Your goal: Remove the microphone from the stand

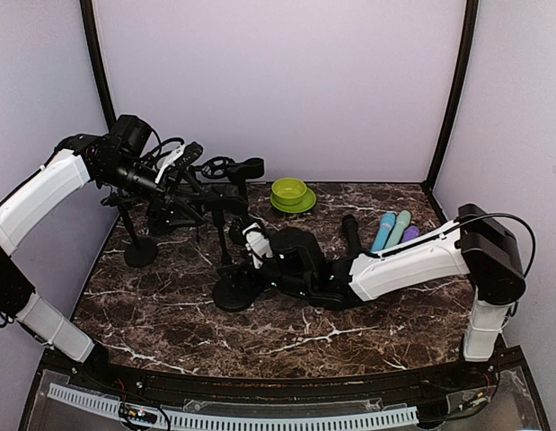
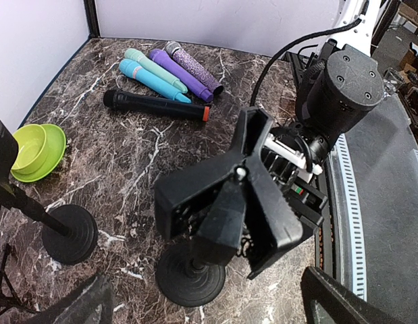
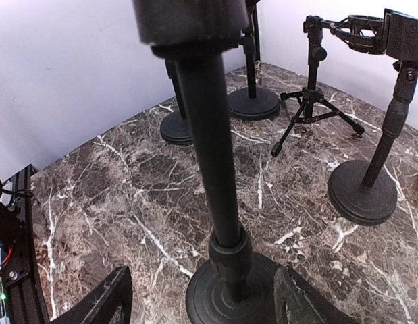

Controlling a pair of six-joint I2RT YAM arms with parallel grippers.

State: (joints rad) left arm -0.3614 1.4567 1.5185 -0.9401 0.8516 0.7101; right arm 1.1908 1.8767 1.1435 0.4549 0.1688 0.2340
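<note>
— Microphone first: how is it showing from overhead?
— The black handheld microphone (image 1: 351, 233) is lying flat on the brown white-veined marble table (image 1: 170, 314). It is a slim matte cylinder beside a row of coloured microphones (image 1: 396, 230), well apart from the black round-based stand (image 1: 231, 289). The right gripper (image 1: 245, 259) is reaching in low at that stand's pole. The left gripper (image 1: 189, 178) is hovering higher, among the other stands at the back left.
— And the left wrist camera?
— It is looking down on the angular black right gripper (image 2: 222, 209). The microphone (image 2: 154, 104) is showing a rounded head and an orange-red band at its tail. Its neighbours are smooth blue, teal and purple, plus one glittery purple. A glossy lime-green bowl (image 2: 30, 145) is sitting on a matching saucer. The left gripper's fingers (image 2: 80, 307) are standing wide apart, gripping nothing.
— The right wrist camera?
— Its fingers (image 3: 104, 300) are spreading on either side of the smooth round pole (image 3: 209, 135), not pinching it, just above the collar and disc base. A small black tripod (image 3: 310, 111) is standing behind on the polished marble.
</note>
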